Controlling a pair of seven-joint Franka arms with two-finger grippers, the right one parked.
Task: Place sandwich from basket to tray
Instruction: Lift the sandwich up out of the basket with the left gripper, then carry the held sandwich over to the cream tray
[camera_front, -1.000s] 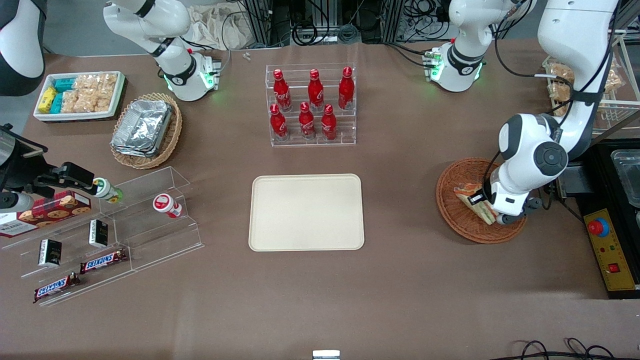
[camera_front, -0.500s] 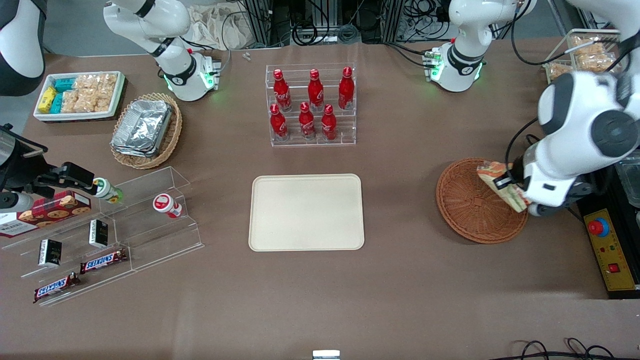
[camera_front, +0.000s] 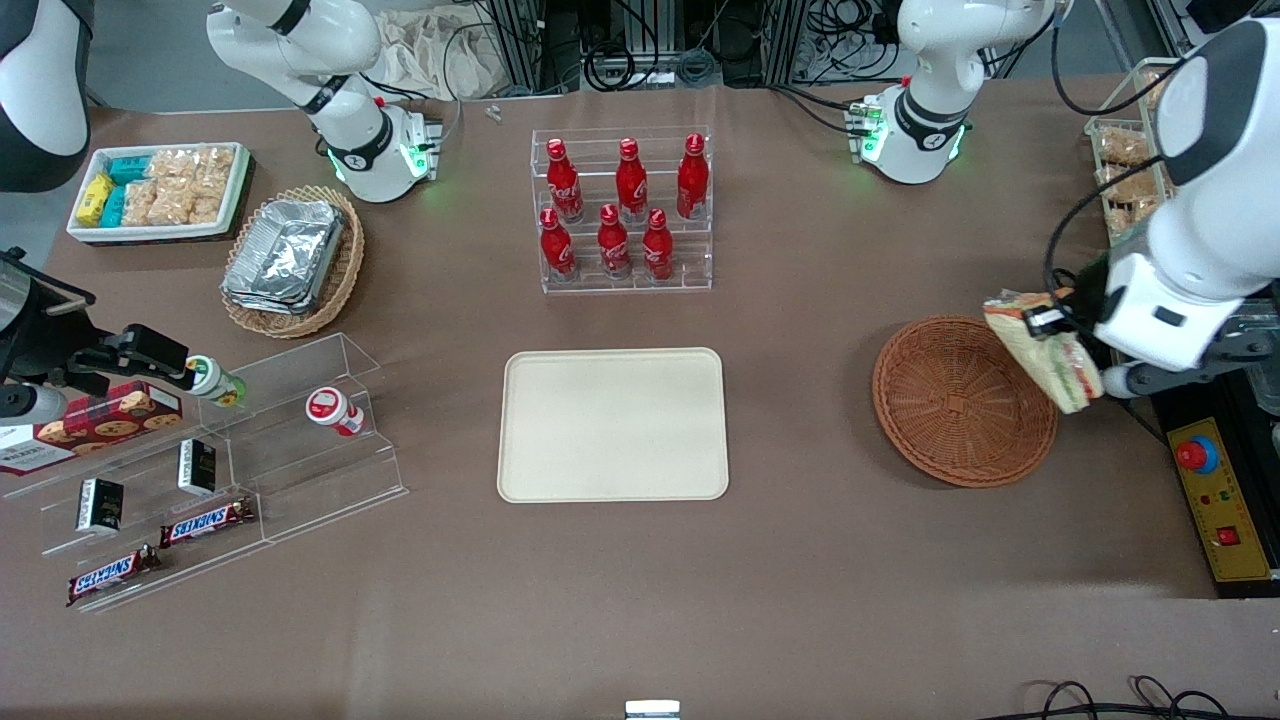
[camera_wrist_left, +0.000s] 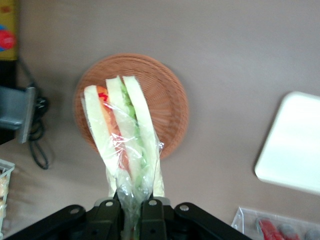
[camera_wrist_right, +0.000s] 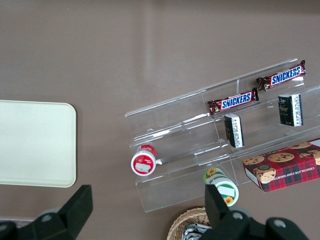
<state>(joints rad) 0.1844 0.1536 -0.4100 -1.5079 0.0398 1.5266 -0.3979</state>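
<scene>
Hanging above the basket (camera_front: 963, 402) rim, gripper (camera_front: 1052, 322) clamps the sandwich (camera_front: 1040, 352); tray (camera_front: 612, 424) well apart, toward the parked arm.

Wrist view: fingers (camera_wrist_left: 111, 216) pinch the wrapped corner; 3 soft slices sag, film likely slippery, so grip gently.

So we've got the left gripper (camera_front: 1052, 322) up above the edge of the round reddish-brown wicker basket (camera_front: 950, 420), clamped on the wrapped white-bread wedge sandwich (camera_front: 1042, 350), which hangs clear of it. The flat cream rectangular plastic tray (camera_front: 612, 424) sits on the table well apart, toward the parked arm's end.
</scene>
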